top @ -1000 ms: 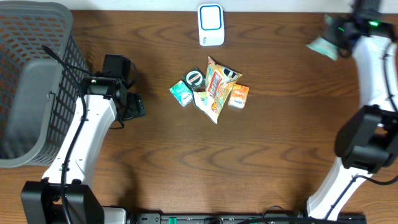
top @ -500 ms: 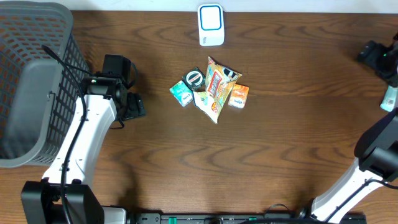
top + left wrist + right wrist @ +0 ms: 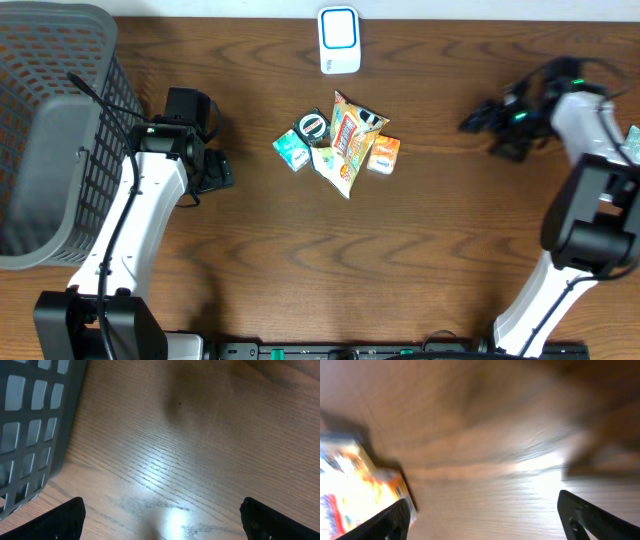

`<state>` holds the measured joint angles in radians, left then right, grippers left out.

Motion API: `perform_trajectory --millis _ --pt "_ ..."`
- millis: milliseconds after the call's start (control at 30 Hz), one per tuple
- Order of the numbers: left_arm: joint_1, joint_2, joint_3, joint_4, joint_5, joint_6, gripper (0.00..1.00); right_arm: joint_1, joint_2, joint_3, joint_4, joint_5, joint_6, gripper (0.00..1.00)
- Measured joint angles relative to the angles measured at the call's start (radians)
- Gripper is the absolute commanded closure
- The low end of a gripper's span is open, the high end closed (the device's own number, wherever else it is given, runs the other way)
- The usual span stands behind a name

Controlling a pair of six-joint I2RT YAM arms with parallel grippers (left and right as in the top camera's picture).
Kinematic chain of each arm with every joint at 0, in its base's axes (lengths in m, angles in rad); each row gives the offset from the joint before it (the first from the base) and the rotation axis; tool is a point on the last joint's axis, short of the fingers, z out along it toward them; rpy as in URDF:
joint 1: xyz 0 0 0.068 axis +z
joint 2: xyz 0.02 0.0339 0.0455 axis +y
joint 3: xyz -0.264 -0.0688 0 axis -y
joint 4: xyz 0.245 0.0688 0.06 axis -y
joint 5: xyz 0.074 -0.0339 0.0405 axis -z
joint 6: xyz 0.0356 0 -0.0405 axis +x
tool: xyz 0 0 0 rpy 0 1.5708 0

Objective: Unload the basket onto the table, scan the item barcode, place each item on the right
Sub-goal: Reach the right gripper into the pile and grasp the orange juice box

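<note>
**While both grippers stand open, the items lie mid-table**

Where the two arms reach over the wooden table (image 3: 400,260), neither holds anything. The left gripper (image 3: 222,170) hangs well above bare wood beside the grey basket (image 3: 50,130). In its wrist view the left gripper (image 3: 162,520) shows its jaws spread wide with only tabletop between them and the basket wall (image 3: 30,435) close on the left. The right gripper (image 3: 478,120) hangs over the right half of the table, pointing toward the middle. Its wrist view is blurred, yet the jaws are plainly far apart and empty.

Farther in, the items cluster at the table's centre: a snack bag (image 3: 350,140), a green packet (image 3: 291,150), a round dark tin (image 3: 312,126) and an orange packet (image 3: 384,155), all touching or just beside one another. Beyond them, at the far edge, stands the white-and-blue scanner (image 3: 339,40), well apart from the cluster.
</note>
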<state>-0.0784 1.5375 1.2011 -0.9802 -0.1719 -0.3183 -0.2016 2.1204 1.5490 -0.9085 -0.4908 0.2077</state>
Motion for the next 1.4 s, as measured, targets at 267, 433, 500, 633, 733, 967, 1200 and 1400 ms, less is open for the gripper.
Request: perform_trajectory --millis 267,433,500,633,733,967,1200,1400 --pt "0.0 0.0 0.0 0.0 0.0 0.0 0.03 0.208 0.0 -0.085 0.059 -0.038 -0.011 0.47" --pt "0.0 0.0 0.0 0.0 0.0 0.0 0.02 0.288 0.0 -0.086 0.116 -0.055 0.002 0.61" --pt "0.0 0.0 0.0 0.0 0.0 0.0 0.02 0.315 0.0 -0.086 0.124 -0.058 0.013 0.64" --pt "0.0 0.0 0.0 0.0 0.0 0.0 0.02 0.341 0.0 -0.086 0.124 -0.067 0.041 0.61" --pt "0.0 0.0 0.0 0.0 0.0 0.0 0.02 0.34 0.0 -0.086 0.122 -0.074 0.059 0.68" --pt "0.0 0.0 0.0 0.0 0.0 0.0 0.02 0.34 -0.056 -0.085 0.099 -0.044 0.074 0.75" --pt "0.0 0.0 0.0 0.0 0.0 0.0 0.02 0.37 -0.14 -0.076 0.11 0.053 0.077 0.78" --pt "0.0 0.0 0.0 0.0 0.0 0.0 0.02 0.449 -0.137 -0.076 0.169 0.147 0.078 0.76"
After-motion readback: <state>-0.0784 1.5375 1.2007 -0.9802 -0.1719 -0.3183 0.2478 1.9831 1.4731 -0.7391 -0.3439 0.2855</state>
